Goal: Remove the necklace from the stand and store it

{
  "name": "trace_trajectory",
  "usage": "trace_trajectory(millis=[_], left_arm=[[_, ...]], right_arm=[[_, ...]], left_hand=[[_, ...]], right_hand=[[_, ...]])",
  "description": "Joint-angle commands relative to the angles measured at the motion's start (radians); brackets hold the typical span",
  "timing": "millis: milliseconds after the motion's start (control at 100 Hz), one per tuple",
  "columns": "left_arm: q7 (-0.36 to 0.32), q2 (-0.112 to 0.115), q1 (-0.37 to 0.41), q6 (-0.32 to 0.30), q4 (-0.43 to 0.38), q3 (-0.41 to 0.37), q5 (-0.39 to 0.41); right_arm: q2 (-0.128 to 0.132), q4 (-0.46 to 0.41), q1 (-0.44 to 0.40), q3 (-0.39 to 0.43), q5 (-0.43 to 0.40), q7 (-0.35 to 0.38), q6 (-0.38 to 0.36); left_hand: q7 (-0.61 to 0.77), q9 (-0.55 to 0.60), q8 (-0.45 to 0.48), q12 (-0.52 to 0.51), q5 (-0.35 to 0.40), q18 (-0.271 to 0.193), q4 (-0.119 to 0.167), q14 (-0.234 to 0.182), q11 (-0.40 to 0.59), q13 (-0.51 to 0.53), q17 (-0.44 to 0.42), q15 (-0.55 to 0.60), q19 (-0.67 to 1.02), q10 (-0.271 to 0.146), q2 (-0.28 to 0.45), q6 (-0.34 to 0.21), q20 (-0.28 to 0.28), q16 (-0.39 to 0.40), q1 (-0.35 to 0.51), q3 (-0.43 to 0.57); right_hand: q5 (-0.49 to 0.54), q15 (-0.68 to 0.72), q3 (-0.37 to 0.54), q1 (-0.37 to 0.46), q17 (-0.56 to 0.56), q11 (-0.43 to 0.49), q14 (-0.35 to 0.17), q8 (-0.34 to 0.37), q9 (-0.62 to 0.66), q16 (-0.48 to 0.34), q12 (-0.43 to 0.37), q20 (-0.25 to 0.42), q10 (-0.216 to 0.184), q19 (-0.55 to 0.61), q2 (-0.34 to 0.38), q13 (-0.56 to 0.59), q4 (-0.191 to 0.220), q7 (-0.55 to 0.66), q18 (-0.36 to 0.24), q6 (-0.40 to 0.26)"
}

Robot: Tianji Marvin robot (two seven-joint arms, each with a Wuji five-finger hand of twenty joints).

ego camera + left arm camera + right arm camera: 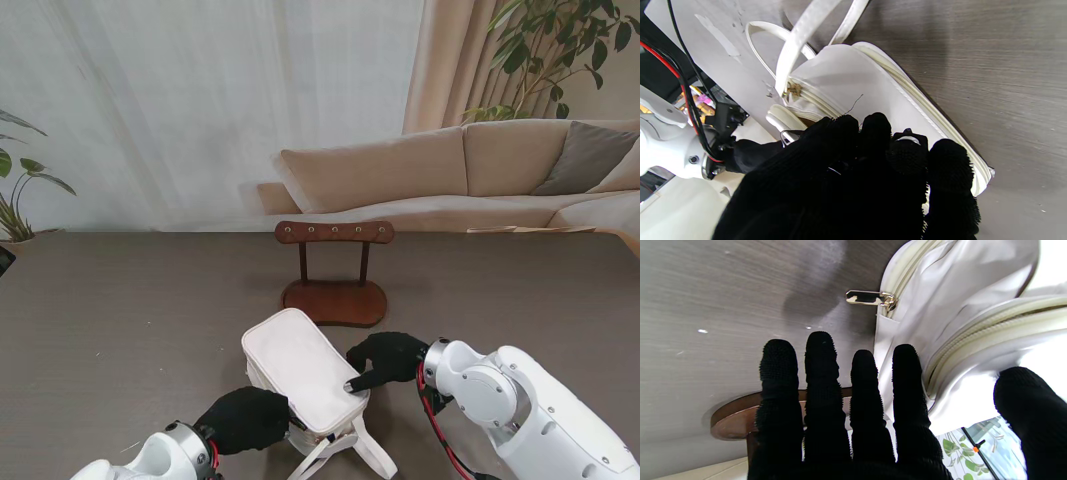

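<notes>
The left hand (pixel 247 420) is curling its gloved fingers (pixel 942 166) over the near-left end of the white bag (pixel 300 368), gripping that end; the left wrist view shows the fingertips pressing on the bag's side panel beside the zip seam. The right hand (pixel 385 360) is resting at the bag's right edge with its four fingers (pixel 821 373) held straight and close together, the thumb (pixel 1027 400) splayed well apart on the other side of the bag's corner; the thumb tip is touching the bag's top, but whether the hand is actually gripping cannot be told. A metal zip pull (pixel 868 297) is sticking out from the bag's seam over the table (pixel 120 320). The bag's straps (pixel 345 455) are trailing toward me, near the table's near edge. Farther from me, just beyond the bag, the wooden stand (pixel 335 270) is standing upright on its oval base; its crossbar is showing bare pegs. The necklace cannot be made out in any view. Open tabletop is lying to the left and right of the bag and stand. A sofa (pixel 480 170) is sitting beyond the far edge.
</notes>
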Motion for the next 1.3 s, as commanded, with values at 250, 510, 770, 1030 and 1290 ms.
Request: trace_trajectory(millis=[250, 510, 770, 1030, 1290], left_arm=[[0.011, -0.011, -0.06, 0.005, 0.073, 0.019, -0.01], [0.046, -0.018, -0.006, 0.026, 0.054, -0.027, 0.037], [0.073, -0.025, 0.029, 0.015, 0.047, -0.088, 0.059], [0.031, -0.022, -0.005, -0.015, 0.077, -0.149, 0.047], [-0.036, -0.013, -0.038, -0.029, 0.09, -0.198, 0.045]], right_arm=[[-0.007, -0.016, -0.032, -0.045, 0.076, -0.011, -0.034], [-0.022, -0.03, -0.002, -0.145, 0.113, -0.066, -0.015], [-0.04, -0.029, 0.042, -0.25, 0.141, -0.121, 0.021], [-0.052, -0.026, 0.04, -0.299, 0.185, -0.16, 0.017], [-0.074, 0.007, 0.035, -0.345, 0.226, -0.235, -0.022]], left_hand=[[0.051, 0.035, 0.008, 0.012, 0.021, -0.001, -0.017, -0.032, 0.015, 0.049, 0.016, 0.034, 0.059, -0.008, -0.024, -0.044, -0.01, 0.015, 0.011, 0.057], [0.05, 0.036, 0.006, 0.009, 0.025, -0.001, -0.018, -0.03, 0.012, 0.05, 0.016, 0.032, 0.059, -0.007, -0.025, -0.043, -0.012, 0.014, 0.009, 0.06], [0.049, 0.038, 0.006, 0.008, 0.025, 0.001, -0.019, -0.027, 0.012, 0.051, 0.014, 0.028, 0.059, -0.007, -0.027, -0.043, -0.014, 0.011, 0.007, 0.063], [0.05, 0.038, 0.008, 0.008, 0.026, 0.002, -0.019, -0.027, 0.012, 0.051, 0.016, 0.027, 0.059, -0.008, -0.028, -0.045, -0.015, 0.01, 0.006, 0.066], [0.049, 0.036, 0.008, 0.008, 0.024, 0.001, -0.02, -0.028, 0.011, 0.05, 0.016, 0.027, 0.059, -0.009, -0.027, -0.047, -0.017, 0.01, 0.005, 0.067]], right_hand=[[0.03, 0.028, 0.044, -0.019, -0.35, 0.015, -0.004, 0.036, 0.026, 0.021, 0.028, 0.003, 0.013, 0.024, 0.013, 0.044, 0.004, 0.017, 0.016, -0.036], [0.019, 0.036, 0.076, -0.015, -0.35, 0.018, -0.009, 0.043, 0.021, 0.024, 0.03, 0.002, 0.014, 0.028, 0.012, 0.044, -0.001, 0.017, 0.013, -0.036], [0.012, 0.04, 0.082, -0.016, -0.351, 0.022, -0.008, 0.047, 0.012, 0.024, 0.031, 0.0, 0.014, 0.03, 0.009, 0.04, -0.005, 0.019, 0.012, -0.037], [0.017, 0.043, 0.081, -0.014, -0.356, 0.024, -0.011, 0.047, 0.015, 0.024, 0.03, -0.001, 0.013, 0.03, 0.008, 0.039, -0.006, 0.018, 0.013, -0.038], [0.026, 0.043, 0.164, 0.017, -0.351, 0.03, -0.038, 0.048, 0.032, 0.019, 0.029, -0.001, 0.003, 0.039, 0.005, 0.046, -0.006, 0.026, 0.001, -0.038]])
